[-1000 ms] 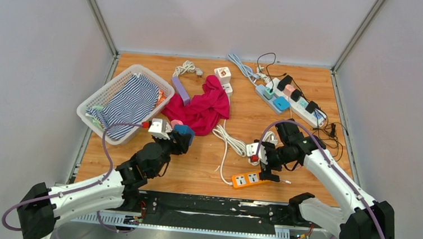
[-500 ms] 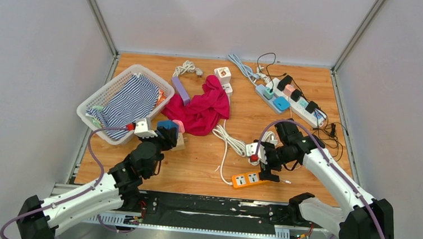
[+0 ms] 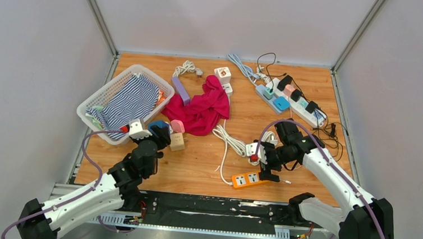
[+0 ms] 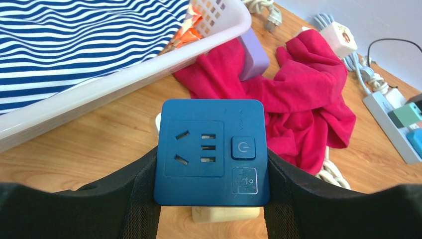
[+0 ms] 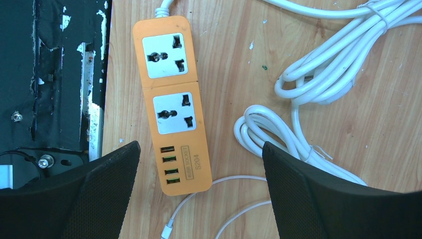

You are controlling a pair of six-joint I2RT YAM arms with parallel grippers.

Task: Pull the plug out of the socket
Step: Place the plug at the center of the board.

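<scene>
My left gripper is shut on a blue square plug adapter, whose face with socket holes and a power button fills the left wrist view. The black fingers press both its sides. A beige socket cube with a pink piece just behind it stands just right of the blue plug; a cream block shows under the plug's lower edge. My right gripper hangs open over an orange power strip with nothing between its fingers.
A white basket with striped cloth sits at the left, a red cloth in the middle. Coiled white cable and a thin USB lead lie beside the orange strip. Loaded power strips lie back right.
My left gripper has carried the blue plug leftward toward the basket, away from the beige cube, which stays on the table. The right arm has not moved.
</scene>
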